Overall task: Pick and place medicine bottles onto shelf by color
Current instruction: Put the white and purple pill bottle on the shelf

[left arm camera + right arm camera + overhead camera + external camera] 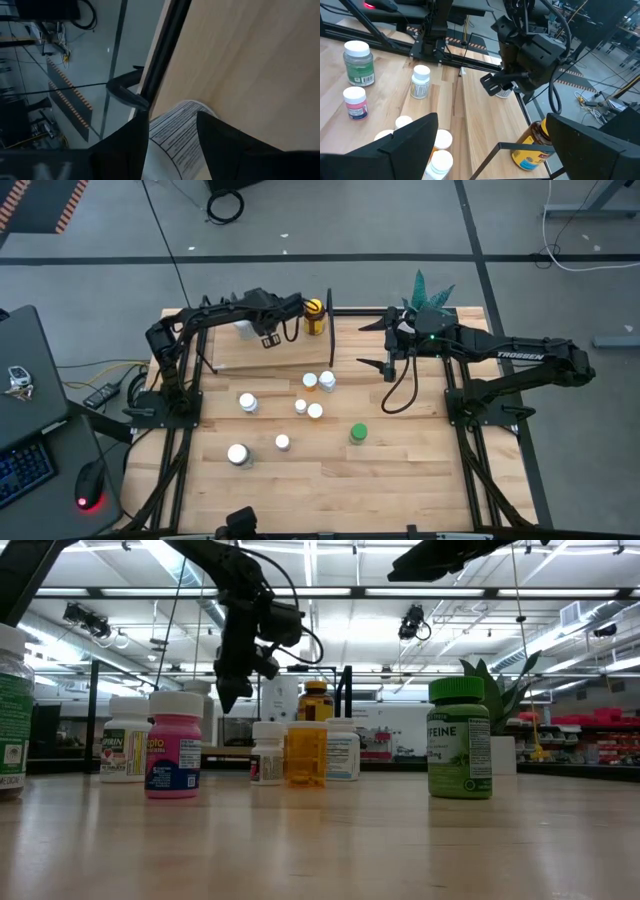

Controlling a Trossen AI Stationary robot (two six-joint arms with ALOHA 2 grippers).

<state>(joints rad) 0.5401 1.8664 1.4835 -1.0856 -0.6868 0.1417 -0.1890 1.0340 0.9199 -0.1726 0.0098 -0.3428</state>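
My left gripper [262,332] reaches over the shelf [285,355] at the table's far left, part open near a white medicine bottle [175,142] with a printed label. An amber bottle with a yellow cap [314,315] stands at the shelf's far right corner. Several more bottles stand on the table in front of the shelf: white ones [248,402], an orange one [310,381] and a green one [358,434]. My right gripper [372,345] hangs open above the table, right of the shelf, with nothing between its fingers. My left gripper holds nothing between the two fingers [220,145]. The fingers slant down from the table's left. The bottle's lower end [192,106] is at the shelf board beside the black rod.
A white pot with a green plant [430,305] stands at the far right, behind my right arm. The shelf's thin black rods [520,146] rise along its edges. Bare tabletop [420,470] lies at the near right.
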